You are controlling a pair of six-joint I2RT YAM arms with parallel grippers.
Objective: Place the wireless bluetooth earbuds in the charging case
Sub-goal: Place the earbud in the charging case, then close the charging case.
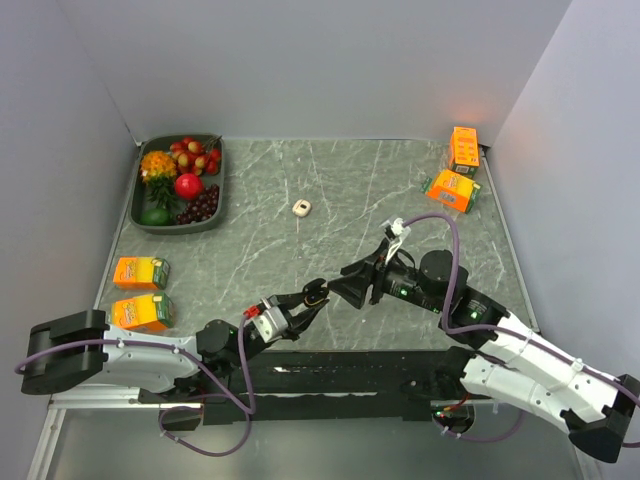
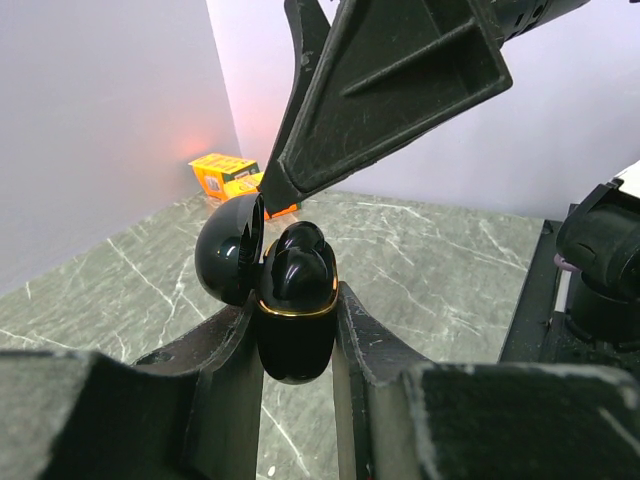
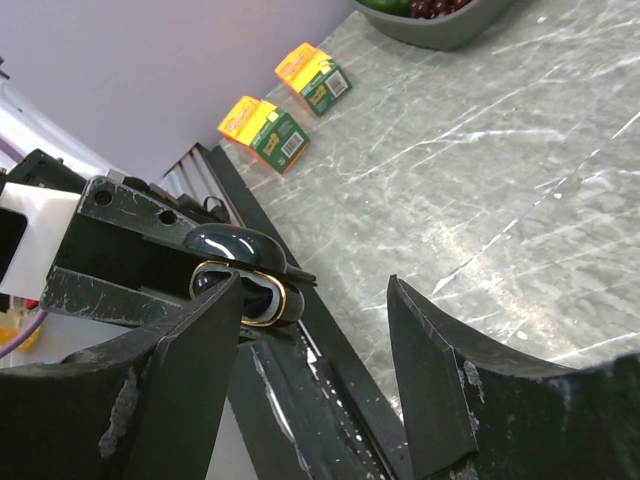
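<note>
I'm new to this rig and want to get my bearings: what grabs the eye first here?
A glossy black charging case with a gold rim, lid open, is clamped in the left arm's jaws near the front of the grey marble table. The right arm's open jaws hang right at it. Far left sits a dark tray of colourful fruit.

- Clamped between my left jaws, the charging case reads as glossy black plastic, mirror-smooth, with a thin gold metallic band round its mouth.
- Its lid, just above those jaws, has the same wet-looking gloss.
- The left jaws and right jaws both look like matt black plastic, and I see whitish scuffs along their edges.
- Beneath the jaws, the worktop looks like grey-green veined stone, smooth with a soft sheen.
- Well beyond my right jaws, the cartons look like printed cardboard, orange and slightly shiny.
</note>
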